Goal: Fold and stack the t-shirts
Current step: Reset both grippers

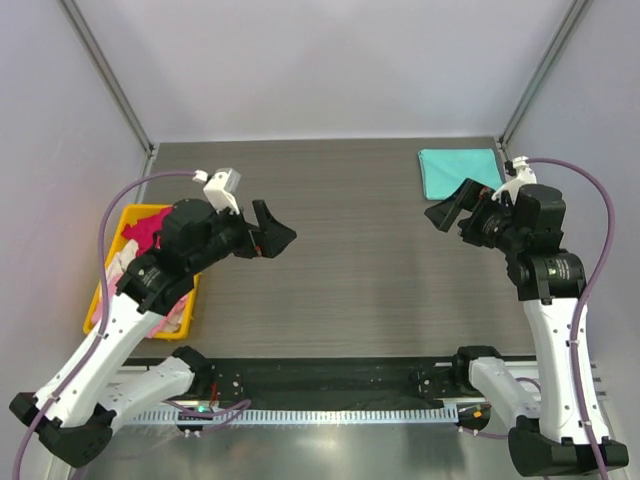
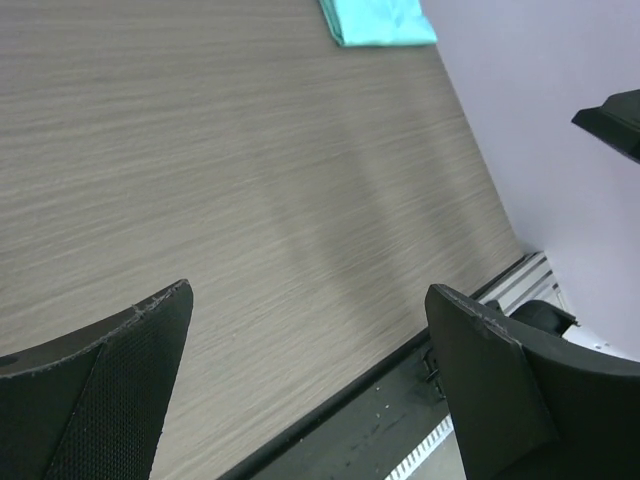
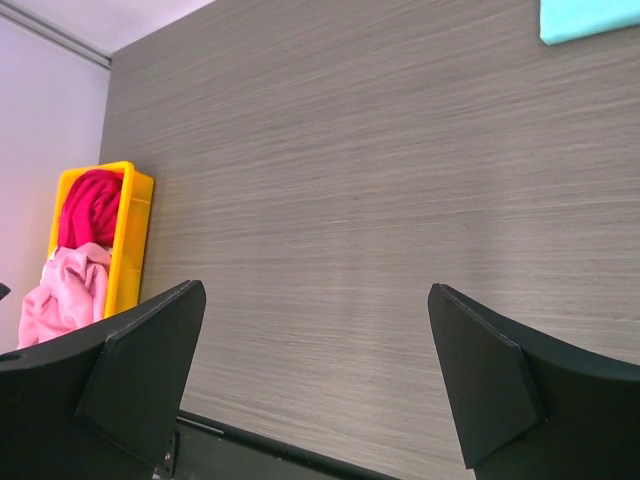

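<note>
A folded teal t-shirt point(image 1: 458, 171) lies flat at the table's far right; it also shows in the left wrist view point(image 2: 377, 21) and the right wrist view point(image 3: 588, 17). A magenta-red t-shirt point(image 1: 143, 229) and a light pink t-shirt point(image 1: 122, 262) lie crumpled in the yellow bin point(image 1: 132, 213); the right wrist view shows the red one point(image 3: 92, 206) above the pink one point(image 3: 63, 295). A whitish shirt is partly visible in the bin too. My left gripper point(image 1: 277, 230) is open and empty above the table's left middle. My right gripper point(image 1: 447, 209) is open and empty, just in front of the teal shirt.
The yellow bin stands at the table's left edge, partly under my left arm. A black strip and white rail point(image 1: 330, 400) run along the near edge between the arm bases. Grey walls close the back and both sides.
</note>
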Controlling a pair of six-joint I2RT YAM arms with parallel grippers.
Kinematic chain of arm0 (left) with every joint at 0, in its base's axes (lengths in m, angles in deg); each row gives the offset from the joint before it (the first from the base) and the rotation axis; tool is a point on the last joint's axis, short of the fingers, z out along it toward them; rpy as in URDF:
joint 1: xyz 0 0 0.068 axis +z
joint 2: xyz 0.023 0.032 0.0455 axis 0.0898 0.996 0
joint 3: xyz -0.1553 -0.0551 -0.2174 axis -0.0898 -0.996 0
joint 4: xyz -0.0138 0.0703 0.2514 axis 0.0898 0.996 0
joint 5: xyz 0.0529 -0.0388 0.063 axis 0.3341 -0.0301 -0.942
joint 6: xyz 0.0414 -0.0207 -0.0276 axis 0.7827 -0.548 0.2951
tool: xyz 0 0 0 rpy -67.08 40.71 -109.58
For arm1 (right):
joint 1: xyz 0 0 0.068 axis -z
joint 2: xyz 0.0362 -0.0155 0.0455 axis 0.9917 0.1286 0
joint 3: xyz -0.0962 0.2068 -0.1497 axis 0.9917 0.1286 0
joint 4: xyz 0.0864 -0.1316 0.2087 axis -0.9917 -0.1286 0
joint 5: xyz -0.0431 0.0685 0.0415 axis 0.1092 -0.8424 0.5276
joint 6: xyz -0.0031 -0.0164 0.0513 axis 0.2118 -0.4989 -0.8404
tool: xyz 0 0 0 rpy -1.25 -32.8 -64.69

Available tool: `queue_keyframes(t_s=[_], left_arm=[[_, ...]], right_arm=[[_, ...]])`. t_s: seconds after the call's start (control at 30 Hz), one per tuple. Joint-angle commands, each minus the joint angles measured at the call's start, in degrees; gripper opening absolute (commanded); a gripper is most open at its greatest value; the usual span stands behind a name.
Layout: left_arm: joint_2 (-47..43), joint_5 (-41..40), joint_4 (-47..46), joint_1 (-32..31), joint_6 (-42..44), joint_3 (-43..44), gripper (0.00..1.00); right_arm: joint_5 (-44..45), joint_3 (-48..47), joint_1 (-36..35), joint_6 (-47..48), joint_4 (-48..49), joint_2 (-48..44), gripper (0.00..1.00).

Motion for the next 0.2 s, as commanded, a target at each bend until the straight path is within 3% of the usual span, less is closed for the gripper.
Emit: queue_keyframes(t_s=[0.0, 0.17], left_arm=[[-2.08, -1.45, -6.14, 0.25, 0.31, -0.95, 1.00], [-2.52, -2.15, -5.27, 0.25, 1.63, -0.24, 1.00]], right_arm=[[-1.69, 0.16, 0.14, -0.83, 3.38, -0.43, 1.00], [-1.70, 0.77, 0.14, -0.91, 3.90, -0.34, 1.00]])
